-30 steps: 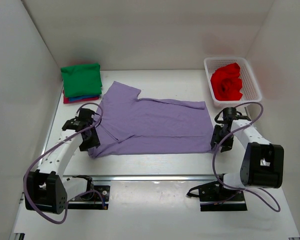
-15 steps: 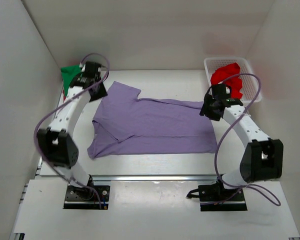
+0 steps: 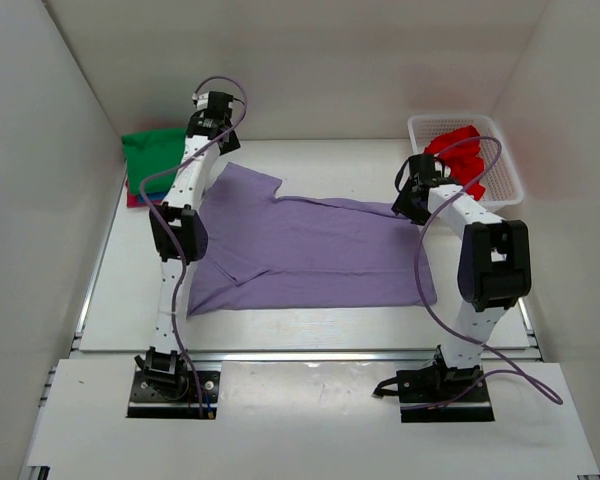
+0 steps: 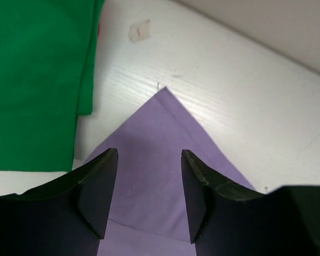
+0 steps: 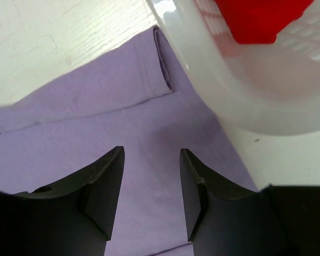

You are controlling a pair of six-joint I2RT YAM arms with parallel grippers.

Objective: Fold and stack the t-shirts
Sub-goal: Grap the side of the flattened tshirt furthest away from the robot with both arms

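A lavender t-shirt (image 3: 300, 250) lies spread flat mid-table. My left gripper (image 3: 218, 118) hovers open over its far-left sleeve corner (image 4: 160, 122), with nothing between the fingers (image 4: 98, 192). My right gripper (image 3: 410, 200) hovers open above the shirt's far-right part (image 5: 96, 106), beside the sleeve hem (image 5: 162, 64), also holding nothing. A folded green t-shirt (image 3: 158, 160) tops a stack at the back left, with blue and magenta edges (image 3: 145, 198) showing under it. A red t-shirt (image 3: 458, 152) lies crumpled in the basket.
The white lattice basket (image 3: 505, 170) stands at the back right, its rim (image 5: 245, 101) close to my right fingers. A scrap of tape (image 4: 139, 31) sticks to the table near the green t-shirt (image 4: 37, 80). White walls enclose the table on three sides.
Both arms have swung from the shirt's near corners to its far corners. The left gripper's jaws have opened wider. The lavender shirt lies slightly flatter at its near edge.
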